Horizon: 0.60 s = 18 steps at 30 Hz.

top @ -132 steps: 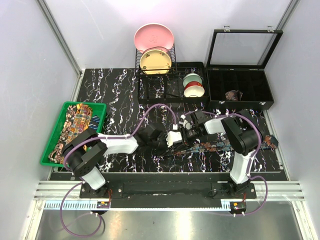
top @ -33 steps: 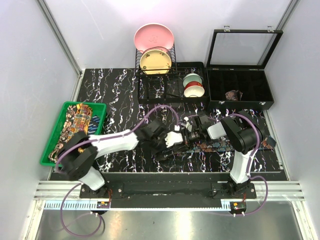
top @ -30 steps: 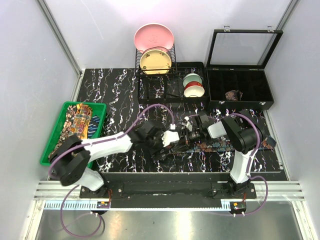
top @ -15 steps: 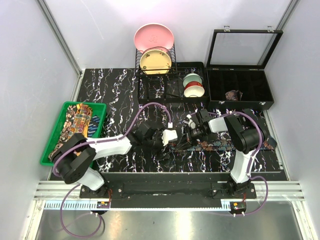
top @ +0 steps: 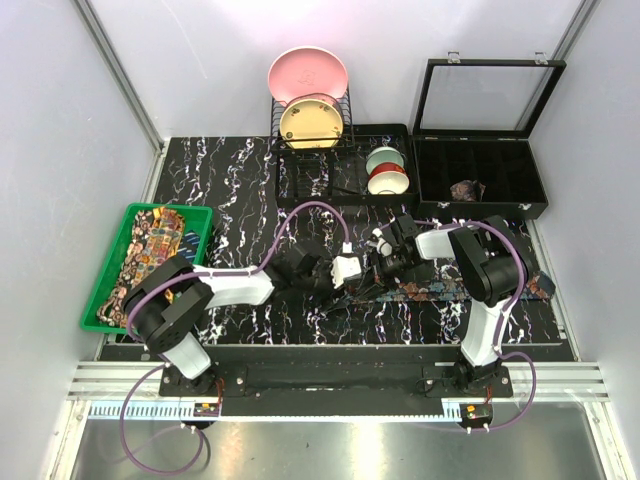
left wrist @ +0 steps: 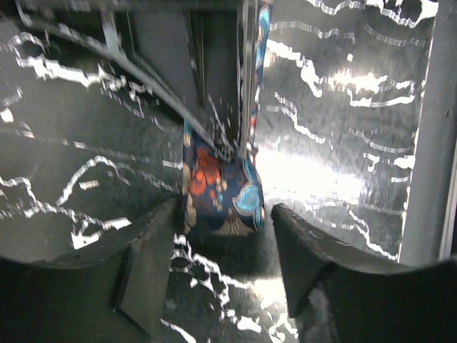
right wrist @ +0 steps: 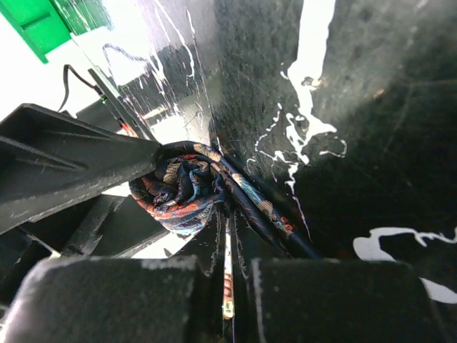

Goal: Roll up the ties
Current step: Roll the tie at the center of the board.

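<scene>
left fingers narrower than before, half-open astride dark tie, right fingers pinched shut on it

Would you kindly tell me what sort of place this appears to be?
Probably a lab test cell staged with household items: plain white walls, a black marble-patterned tabletop, a pink round plate in a wire rack.

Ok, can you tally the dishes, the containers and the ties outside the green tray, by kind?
Plates: 2 (pink plate, yellow plate)
Bowls: 2 (green-rimmed bowl, red bowl)
Containers: 2 (green tray, black box)
Ties outside the tray: 2 (half-rolled tie on the table, rolled tie in the box)
Total: 8
</scene>
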Motion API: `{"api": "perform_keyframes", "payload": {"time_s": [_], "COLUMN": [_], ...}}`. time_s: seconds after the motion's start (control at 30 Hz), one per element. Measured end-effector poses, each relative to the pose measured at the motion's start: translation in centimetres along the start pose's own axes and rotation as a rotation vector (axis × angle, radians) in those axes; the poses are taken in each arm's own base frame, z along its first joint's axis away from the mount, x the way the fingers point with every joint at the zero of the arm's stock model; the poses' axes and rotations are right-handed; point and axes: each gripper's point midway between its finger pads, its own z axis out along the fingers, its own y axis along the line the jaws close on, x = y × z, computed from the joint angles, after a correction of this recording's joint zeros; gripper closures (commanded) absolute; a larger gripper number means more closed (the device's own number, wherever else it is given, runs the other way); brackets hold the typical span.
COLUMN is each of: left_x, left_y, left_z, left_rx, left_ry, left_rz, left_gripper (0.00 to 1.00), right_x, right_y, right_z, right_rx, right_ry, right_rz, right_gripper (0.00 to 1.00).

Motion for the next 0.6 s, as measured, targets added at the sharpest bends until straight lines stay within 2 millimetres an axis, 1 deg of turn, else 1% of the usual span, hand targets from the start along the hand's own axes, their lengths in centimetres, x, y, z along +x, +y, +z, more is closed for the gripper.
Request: {"api": "perform_keyframes", "payload": {"time_s": [0.07, 0.1, 0.17, 0.27, 0.3, 0.33, 0.4, 0.43, 0.5, 0.53, 0.57, 0.6], "left_x": [-0.4, -0.5, -0.7, -0.7, -0.7, -0.8, -0.8, -0.9, -0.9, -0.9, -0.9, -0.9], "left_y": [0.1, 0.2, 0.2, 0.1, 0.1, 0.1, -0.1, -0.1, -0.1, -0.1, -0.2, -0.2], "left_z": [0.2, 0.3, 0.6, 1.2, 1.4, 1.5, 1.8, 1.8, 1.9, 1.9, 1.9, 1.9], "left_rx": [0.001, 0.002, 0.009, 0.031, 0.036, 0.038, 0.05, 0.054, 0.059, 0.064, 0.067, 0.071], "left_ry": [-0.014, -0.021, -0.026, -0.02, -0.017, -0.016, -0.009, -0.004, 0.007, 0.018, 0.03, 0.046], "left_rz": [0.008, 0.011, 0.016, 0.016, 0.016, 0.017, 0.02, 0.021, 0.02, 0.02, 0.025, 0.028], "left_gripper": [0.47, 0.51, 0.55, 0.56, 0.58, 0.64, 0.68, 0.74, 0.81, 0.87, 0.89, 0.91], "right_x": [0.0, 0.0, 0.0, 0.0, 0.0, 0.0, 0.0, -0.1, -0.1, -0.1, -0.1, -0.1], "right_y": [0.0, 0.0, 0.0, 0.0, 0.0, 0.0, 0.0, 0.0, 0.1, 0.1, 0.1, 0.1], "right_z": [0.0, 0.0, 0.0, 0.0, 0.0, 0.0, 0.0, 0.0, 0.0, 0.0, 0.0, -0.1], "right_rx": [-0.002, -0.005, -0.011, -0.017, -0.019, -0.021, -0.026, -0.029, -0.034, -0.037, -0.04, -0.044], "right_ry": [0.003, 0.006, 0.009, 0.012, 0.013, 0.014, 0.014, 0.015, 0.016, 0.015, 0.014, 0.011], "right_rz": [-0.003, -0.006, -0.013, -0.02, -0.022, -0.024, -0.028, -0.03, -0.034, -0.035, -0.036, -0.036], "right_gripper": [1.0, 1.0, 1.0, 1.0, 1.0, 1.0, 1.0, 1.0, 1.0, 0.96, 0.9, 0.8]}}
